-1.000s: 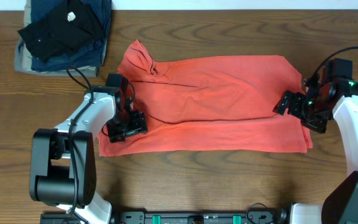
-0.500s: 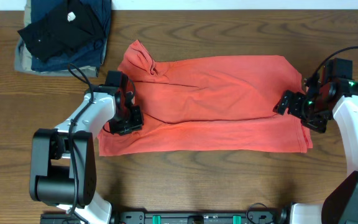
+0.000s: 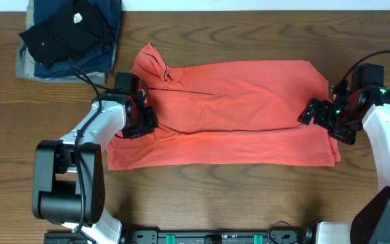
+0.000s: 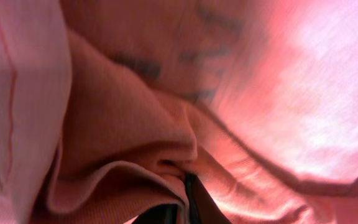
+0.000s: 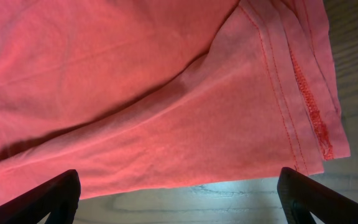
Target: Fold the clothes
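Observation:
The clothes are one orange-red T-shirt (image 3: pixel 235 108), spread wide across the table with its lower half lying doubled. My left gripper (image 3: pixel 143 123) is at the shirt's left end, shut on a bunched fold of the fabric. In the left wrist view the shirt (image 4: pixel 135 124) fills the frame, dark lettering showing faintly through it, and the cloth is pinched at the left gripper (image 4: pixel 185 199). My right gripper (image 3: pixel 325 125) hovers over the shirt's right end, open. In the right wrist view its fingers (image 5: pixel 48 199) stand wide apart over the stitched hem of the shirt (image 5: pixel 166 93), holding nothing.
A stack of folded black, navy and grey garments (image 3: pixel 70 34) sits at the table's back left corner. Bare wooden tabletop (image 3: pixel 215 196) runs along the front of the shirt. A cable loops from the left arm near the stack.
The left gripper has shut on the shirt's left edge and shifted slightly toward the back of the table. The right arm has stayed where it was.

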You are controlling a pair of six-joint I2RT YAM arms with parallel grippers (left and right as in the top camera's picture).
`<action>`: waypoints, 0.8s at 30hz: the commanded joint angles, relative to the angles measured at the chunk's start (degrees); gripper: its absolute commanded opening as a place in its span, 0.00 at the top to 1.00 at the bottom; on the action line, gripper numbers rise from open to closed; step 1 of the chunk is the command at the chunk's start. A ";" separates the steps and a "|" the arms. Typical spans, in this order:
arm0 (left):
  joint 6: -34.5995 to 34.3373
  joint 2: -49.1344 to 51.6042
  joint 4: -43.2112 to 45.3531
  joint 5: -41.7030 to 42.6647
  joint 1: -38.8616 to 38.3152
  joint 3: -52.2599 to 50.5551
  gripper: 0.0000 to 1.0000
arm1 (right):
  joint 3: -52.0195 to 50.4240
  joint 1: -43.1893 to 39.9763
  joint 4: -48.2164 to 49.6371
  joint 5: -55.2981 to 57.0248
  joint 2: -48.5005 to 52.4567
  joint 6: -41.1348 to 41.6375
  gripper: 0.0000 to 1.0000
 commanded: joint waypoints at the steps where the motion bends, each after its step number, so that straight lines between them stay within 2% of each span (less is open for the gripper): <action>1: -3.06 0.42 2.34 0.33 0.15 -0.02 0.92 | 0.79 0.48 0.15 -0.42 0.39 -0.79 0.01; 12: -4.11 0.42 9.03 0.28 0.15 -0.02 0.88 | 0.79 0.48 0.15 -0.39 0.39 -0.79 0.01; 24: -10.97 0.42 18.88 0.31 0.15 -0.02 0.88 | 0.79 0.48 -0.04 -0.39 0.39 -0.79 0.01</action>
